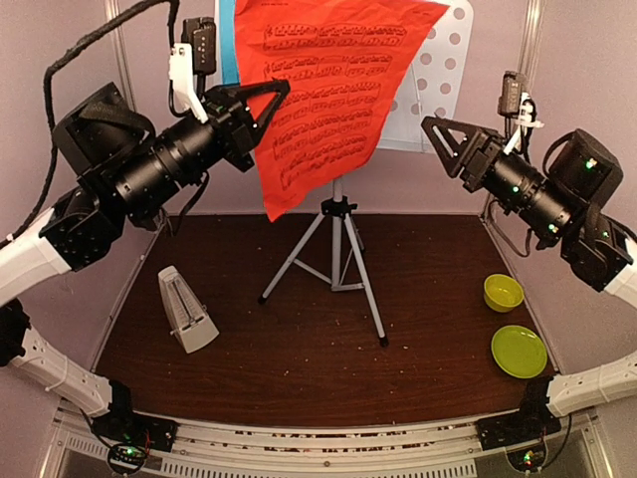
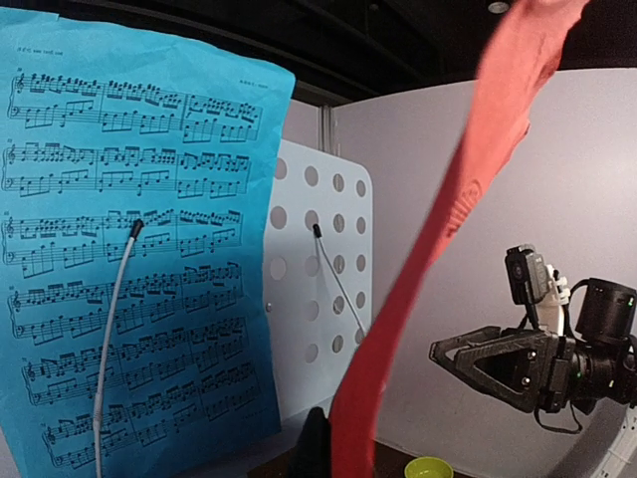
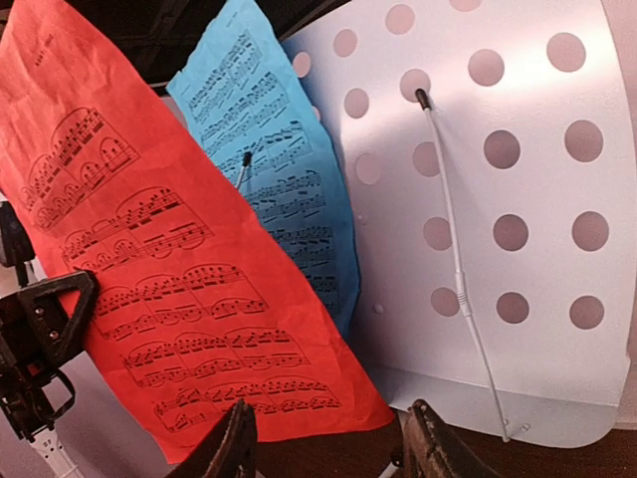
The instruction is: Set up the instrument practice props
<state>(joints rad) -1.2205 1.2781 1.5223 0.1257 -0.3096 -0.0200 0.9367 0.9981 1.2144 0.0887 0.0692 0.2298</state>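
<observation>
Jaws on your left gripper (image 1: 279, 95) pinch the red sheet (image 1: 338, 80), right gripper (image 1: 430, 127) gapes empty; tripod (image 1: 338, 249) up, blue sheet (image 2: 189, 299) on the desk (image 3: 547, 189), red one unplaced.

Black-and-white arms (image 1: 149, 164), braided black cable (image 1: 62, 55) — green lights (image 1: 513, 187)

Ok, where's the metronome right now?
In the top view, the white metronome sits on the left side of the dark table, left of the grey tripod legs.
</observation>
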